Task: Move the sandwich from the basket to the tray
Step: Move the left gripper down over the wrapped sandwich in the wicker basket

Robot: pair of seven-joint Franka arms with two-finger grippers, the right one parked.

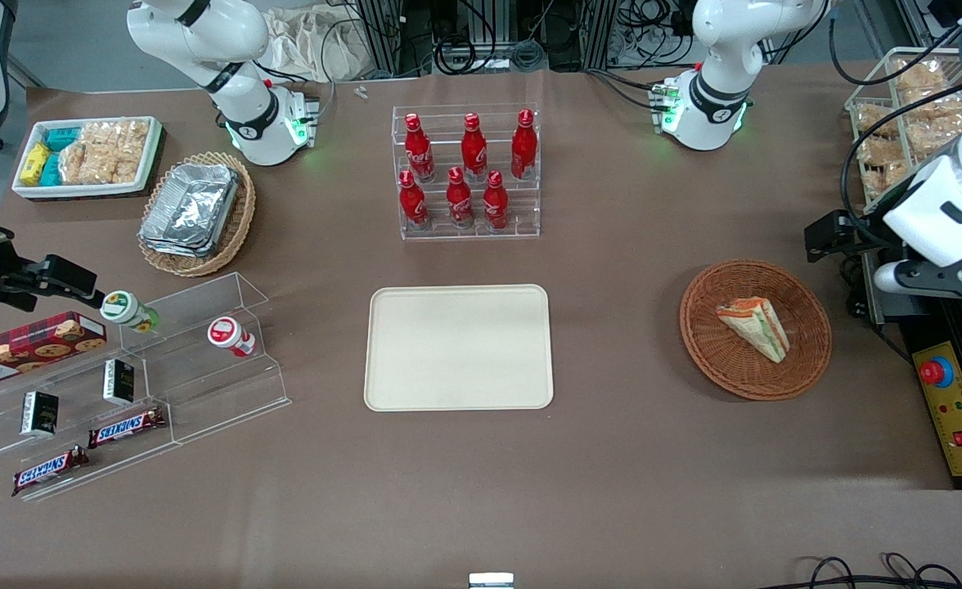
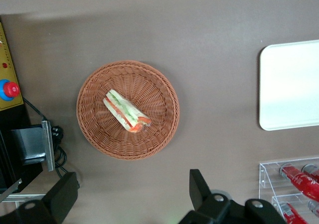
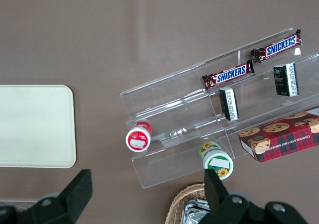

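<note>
We see the sandwich [image 1: 753,327] lying on its side in the round brown basket [image 1: 698,343], near the middle of the weave, with its striped filling edge turned upward. Its pointed end reaches toward the basket's nearer rim but stops short of it, so wicker shows all around the wedge.

The gripper [image 2: 130,198] of the left arm hangs high above the table at the working arm's end, off to the side of the basket rather than over it. Its claw is released: the two dark fingers [image 2: 62,199] stand wide apart with only brown tabletop showing between them, and they touch nothing.

The tray [image 1: 458,347] sits flat toward the middle of the table, well apart from the basket and about as far from the front camera. Its cream surface shows bare from rim to rim, and its rounded corners and low lip are plain on every side. Between the tray's edge and the basket's rim runs a wide band of brown table [image 1: 612,343], and the same bare cloth spreads nearer to the camera than both.

Farther from the camera than the tray stands a clear rack of red bottles [image 1: 466,172], with a gap of table before the tray's edge. A yellow control box [image 1: 951,409] with a red button lies at the table's edge at the working arm's end, just beside the basket without touching it.
</note>
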